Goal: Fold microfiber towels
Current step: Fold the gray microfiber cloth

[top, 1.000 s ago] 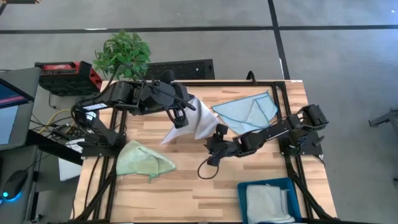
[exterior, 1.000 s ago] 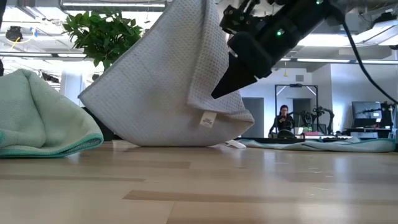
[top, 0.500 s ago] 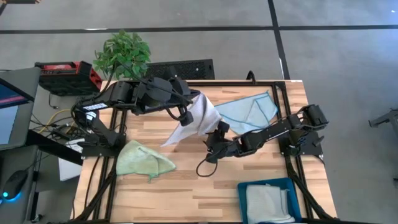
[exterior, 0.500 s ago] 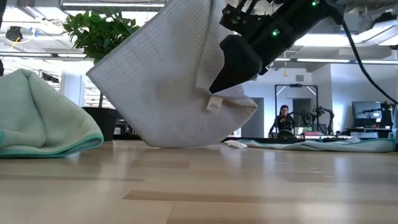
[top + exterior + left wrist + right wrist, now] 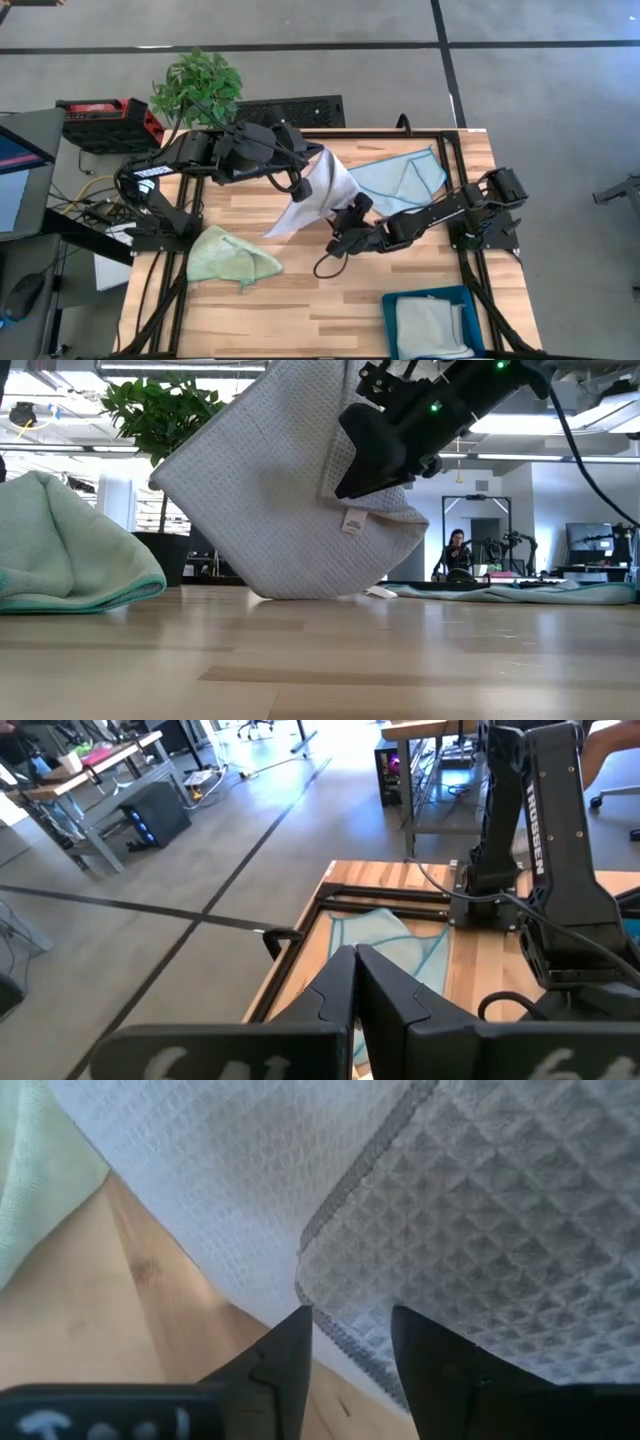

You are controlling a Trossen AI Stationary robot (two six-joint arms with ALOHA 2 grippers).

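Observation:
A grey waffle-weave towel [image 5: 318,192] hangs from my left gripper [image 5: 303,180], which is shut on its top. Its lower end [image 5: 300,592] rests on the table and a white tag [image 5: 352,521] shows on its right flap. My right gripper [image 5: 345,485] is partly open at the towel's right side, and a hemmed edge [image 5: 345,1200] runs just ahead of the gap between its fingers. A light green towel [image 5: 232,258] lies crumpled at the near left. A light blue towel [image 5: 400,178] lies spread at the far right. My left gripper holds the grey towel by its top [image 5: 312,168], coming from the table's left; its own fingers hide the place of contact. The towel hangs below it in a slanting sheet with its lower end on the table. My right gripper: I cannot tell whether its fingers [image 5: 285,1350] touch the towel's hemmed edge.
A teal bin [image 5: 388,318] at the near right holds a folded grey cloth [image 5: 430,328]. A potted plant [image 5: 197,85] stands beyond the far left corner. Black frame rails [image 5: 462,190] run along the table's sides. A person [image 5: 455,555] sits far behind the table.
My left gripper has gone a little toward the table's right edge with the grey towel. The hanging sheet has swung rightward and its lower left corner has risen, while its lower end stays on the table. My right gripper has risen a little beside the towel.

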